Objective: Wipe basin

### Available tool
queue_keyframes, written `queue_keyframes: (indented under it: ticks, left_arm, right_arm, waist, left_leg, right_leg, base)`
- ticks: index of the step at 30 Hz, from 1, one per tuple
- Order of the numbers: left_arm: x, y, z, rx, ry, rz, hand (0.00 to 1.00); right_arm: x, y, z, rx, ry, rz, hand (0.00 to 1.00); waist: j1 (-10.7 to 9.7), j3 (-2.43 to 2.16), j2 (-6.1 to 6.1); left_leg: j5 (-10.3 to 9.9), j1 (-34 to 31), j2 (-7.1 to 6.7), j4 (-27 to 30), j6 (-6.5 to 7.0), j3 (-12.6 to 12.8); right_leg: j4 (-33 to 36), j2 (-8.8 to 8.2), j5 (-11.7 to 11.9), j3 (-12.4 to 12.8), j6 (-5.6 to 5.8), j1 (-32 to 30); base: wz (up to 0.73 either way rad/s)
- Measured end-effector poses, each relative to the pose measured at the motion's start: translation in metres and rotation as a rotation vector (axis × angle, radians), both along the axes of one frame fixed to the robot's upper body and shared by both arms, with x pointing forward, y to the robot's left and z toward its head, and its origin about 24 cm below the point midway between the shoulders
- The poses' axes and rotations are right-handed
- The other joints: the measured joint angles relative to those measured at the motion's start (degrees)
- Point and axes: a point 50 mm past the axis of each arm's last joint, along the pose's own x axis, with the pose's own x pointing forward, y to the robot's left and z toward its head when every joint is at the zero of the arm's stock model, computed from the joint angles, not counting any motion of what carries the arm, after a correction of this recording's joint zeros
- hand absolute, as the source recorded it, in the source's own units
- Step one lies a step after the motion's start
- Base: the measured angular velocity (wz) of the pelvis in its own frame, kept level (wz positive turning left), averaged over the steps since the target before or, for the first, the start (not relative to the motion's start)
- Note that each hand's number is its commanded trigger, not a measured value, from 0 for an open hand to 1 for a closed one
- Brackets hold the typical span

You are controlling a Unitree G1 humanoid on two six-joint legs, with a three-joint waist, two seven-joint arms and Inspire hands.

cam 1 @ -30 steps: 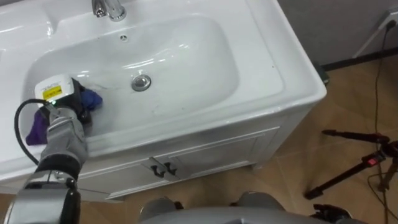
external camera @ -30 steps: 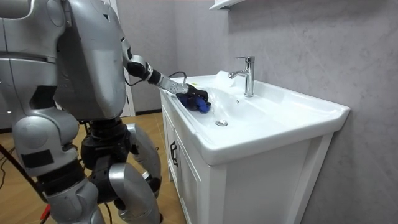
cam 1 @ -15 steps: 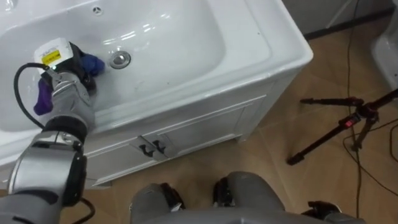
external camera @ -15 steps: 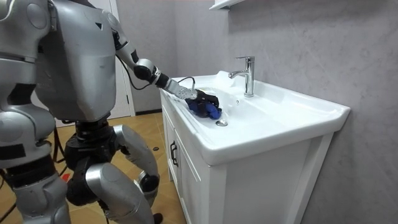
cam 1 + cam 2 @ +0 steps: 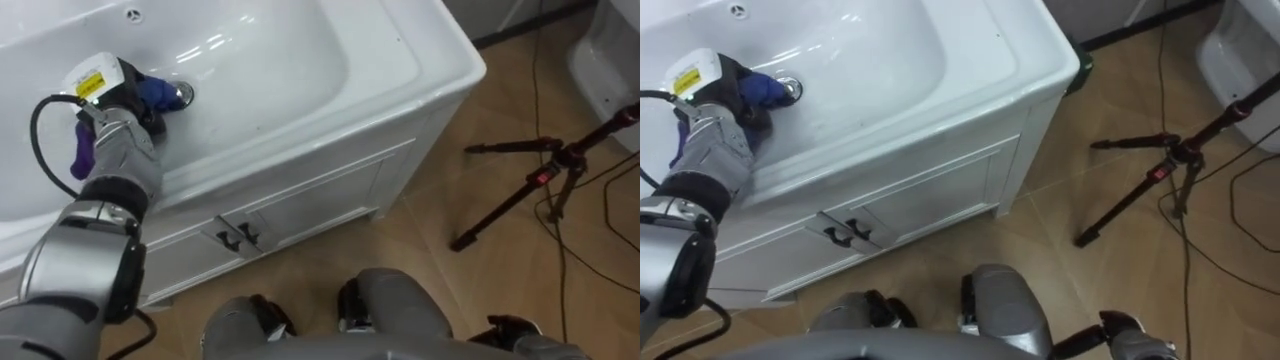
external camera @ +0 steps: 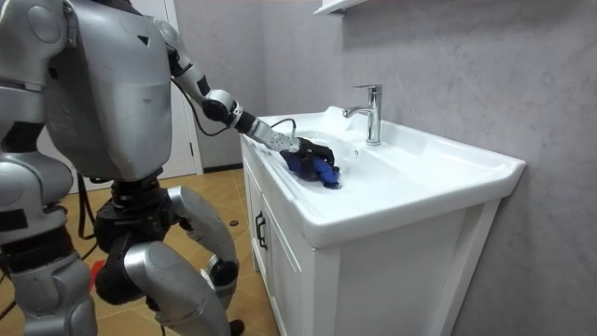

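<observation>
A white basin (image 5: 270, 70) is set in a white vanity, with its drain (image 5: 183, 95) at the bottom of the bowl. My left hand (image 5: 112, 112) reaches into the bowl from the left, its fingers curled on a blue and purple cloth (image 5: 152, 92). The cloth lies against the drain and partly covers it. In the room view the left hand (image 6: 304, 149) presses the cloth (image 6: 319, 169) onto the basin floor, in front of the faucet (image 6: 371, 112). I stand at the vanity's front, leaning over it with the left arm stretched out.
Two cabinet doors with dark handles (image 5: 232, 236) sit under the basin. A black tripod (image 5: 540, 180) and cables lie on the wooden floor to the right. A white fixture (image 5: 610, 60) stands at the far right.
My left hand has slid the cloth across the basin floor from the left side to the drain. The eye view has shifted as my body leaned and turned.
</observation>
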Motion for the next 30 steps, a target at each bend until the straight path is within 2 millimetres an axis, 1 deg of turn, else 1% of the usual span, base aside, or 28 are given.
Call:
queue_keyframes:
  ticks: [1,3,5,6,8,9,11,12,13,15,17,19,21,22,23,24,25,26,29,30]
  left_arm:
    - [0.001,-0.004,0.000,-0.003,-0.002,-0.009,1.00]
    - [0.002,-0.008,0.000,-0.006,-0.008,-0.008,1.00]
    - [0.004,-0.012,0.001,-0.025,-0.019,-0.010,1.00]
    - [0.005,-0.014,0.003,-0.029,-0.029,-0.015,1.00]
    - [0.009,-0.025,0.005,-0.068,-0.054,-0.031,1.00]
    - [0.010,-0.029,0.005,-0.076,-0.063,-0.039,1.00]
    - [0.013,-0.040,0.007,-0.092,-0.084,-0.057,1.00]
    - [0.013,-0.040,0.007,-0.092,-0.086,-0.060,1.00]
    - [0.016,-0.043,0.010,-0.086,-0.090,-0.075,1.00]
    - [0.017,-0.046,0.011,-0.076,-0.089,-0.094,1.00]
    - [0.017,-0.048,0.010,-0.111,-0.100,-0.079,1.00]
    - [0.017,-0.049,0.010,-0.166,-0.109,-0.055,1.00]
    - [0.016,-0.049,0.010,-0.202,-0.118,-0.044,1.00]
    - [0.016,-0.052,0.009,-0.225,-0.123,-0.044,1.00]
    - [0.017,-0.057,0.009,-0.255,-0.131,-0.050,1.00]
    - [0.017,-0.060,0.008,-0.276,-0.134,-0.055,1.00]
    - [0.017,-0.068,0.007,-0.311,-0.137,-0.073,1.00]
    - [0.018,-0.077,0.007,-0.354,-0.141,-0.102,1.00]
    - [0.020,-0.096,0.009,-0.444,-0.159,-0.165,1.00]
    - [0.021,-0.099,0.010,-0.459,-0.164,-0.173,1.00]
  right_arm:
    - [0.002,0.001,0.000,0.003,-0.002,0.002,0.00]
    - [0.003,0.001,0.000,0.002,-0.005,0.003,0.00]
    - [0.005,0.002,0.000,0.002,-0.009,0.008,0.00]
    - [0.006,0.002,0.001,0.001,-0.012,0.012,0.00]
    - [0.009,0.002,0.001,-0.001,-0.020,0.018,0.00]
    - [0.009,0.002,0.001,-0.001,-0.021,0.020,0.00]
    - [0.011,0.005,0.001,0.002,-0.020,0.037,0.00]
    - [0.010,0.006,0.000,0.003,-0.017,0.044,0.00]
    - [0.009,0.008,-0.001,0.009,-0.009,0.051,0.00]
    - [0.009,0.011,-0.001,0.022,-0.010,0.053,0.00]
    - [0.008,0.011,-0.001,0.025,-0.009,0.055,0.00]
    - [0.006,0.012,-0.002,0.030,-0.007,0.055,0.00]
    - [0.006,0.011,-0.002,0.033,-0.008,0.055,0.00]
    - [0.005,0.010,-0.001,0.030,-0.007,0.055,0.00]
    - [0.005,0.007,-0.001,0.026,-0.007,0.054,0.00]
    - [0.003,0.007,-0.001,0.025,-0.006,0.052,0.00]
    - [0.003,0.006,-0.001,0.026,-0.010,0.048,0.00]
    - [0.000,0.005,-0.001,0.026,-0.005,0.046,0.00]
    - [0.003,0.007,-0.001,0.045,-0.019,0.054,0.00]
    - [0.003,0.007,-0.001,0.049,-0.022,0.056,0.00]
  waist:
    - [-0.46,-0.02,-0.34]
    - [-0.82,-0.02,-0.43]
    - [-0.99,-0.09,-0.54]
    - [-1.04,-0.10,-0.53]
    - [-1.65,-0.10,-0.70]
    - [-1.67,-0.09,-0.71]
    - [-1.67,-0.10,-0.68]
    - [-1.72,-0.10,-0.63]
    - [-2.04,-0.08,-0.40]
    - [-2.05,-0.08,-0.41]
    - [-2.05,-0.01,0.10]
    - [-2.14,0.01,0.32]
    - [-2.14,0.01,0.57]
    - [-2.19,-0.03,0.71]
    - [-2.21,-0.18,1.05]
    - [-2.21,-0.33,1.32]
    - [-2.24,-0.10,0.94]
    - [-2.38,-0.13,1.06]
    - [-2.62,-0.09,1.28]
    - [-2.71,-0.09,1.28]
  left_leg:
    - [0.01,0.15,-0.48,-0.22,0.00,-0.01]
    - [0.01,0.05,-0.63,-0.31,0.00,0.22]
    - [0.00,-0.15,-0.78,-0.14,0.00,1.10]
    - [0.00,-0.37,-0.86,0.00,0.00,1.10]
    - [-0.08,-0.80,-1.59,-0.08,0.13,1.12]
    - [-0.19,-0.85,-1.66,-0.08,0.31,1.22]
    - [-1.59,-0.73,-1.68,-0.31,1.77,1.34]
    - [-2.26,-0.57,-1.66,-0.62,1.92,1.36]
    - [-4.00,-0.36,-1.65,-1.46,3.38,1.45]
    - [-4.19,-0.35,-1.66,-1.45,4.45,1.73]
    - [-4.07,-0.21,-1.67,-1.42,5.60,2.14]
    - [-4.05,-0.21,-1.74,-1.43,5.70,2.11]
    - [-4.02,-0.19,-1.84,-1.50,5.74,2.07]
    - [-3.92,-0.12,-2.14,-1.75,5.82,2.04]
    - [-3.84,0.01,-2.58,-1.98,5.90,1.99]
    - [-3.84,0.08,-2.70,-1.98,5.90,1.99]
    - [-3.86,0.37,-3.03,-1.98,5.94,2.00]
    - [-3.88,0.47,-3.22,-2.03,5.97,2.01]
    - [-3.95,0.47,-3.27,-2.09,6.05,2.07]
    - [-3.95,0.47,-3.27,-2.09,6.05,2.08]
  right_leg:
    - [0.23,-0.38,-0.05,0.24,0.19,-0.17]
    - [0.28,-0.67,0.01,0.45,0.53,-0.22]
    - [0.26,-0.82,0.23,1.41,1.31,-0.72]
    - [0.26,-0.94,0.31,1.50,1.44,-0.89]
    - [0.28,-1.77,0.52,1.49,1.99,-1.33]
    - [0.27,-1.91,0.59,1.48,2.14,-1.42]
    - [0.27,-2.01,0.87,1.17,2.73,-1.56]
    - [0.29,-2.03,0.91,0.88,2.79,-1.56]
    - [0.40,-2.15,0.98,-0.09,2.95,-1.59]
    - [0.46,-2.80,1.11,-1.10,3.21,-1.50]
    - [0.49,-4.69,1.30,-3.88,3.35,-1.16]
    - [0.50,-5.16,1.25,-4.65,3.41,-1.01]
    - [0.51,-5.27,1.19,-4.76,3.37,-0.97]
    - [0.59,-5.54,1.16,-4.82,3.31,-0.97]
    - [0.84,-5.98,1.03,-4.90,3.29,-0.93]
    - [0.98,-6.17,0.89,-4.95,3.36,-0.85]
    - [1.45,-6.60,0.49,-4.99,3.56,-0.65]
    - [1.57,-6.79,0.37,-5.02,3.67,-0.59]
    - [1.57,-6.76,0.37,-4.84,3.70,-0.74]
    - [1.57,-6.73,0.37,-4.79,3.70,-0.77]
  base:
    - [0.00]
    - [0.00]
    - [-0.04]
    - [-0.04]
    - [0.00]
    - [0.00]
    - [-0.07]
    - [0.04]
    - [0.10]
    - [0.03]
    - [-0.07]
    - [0.03]
    - [0.05]
    - [0.09]
    - [0.11]
    - [0.13]
    - [0.12]
    - [0.09]
    - [-0.02]
    - [-0.03]
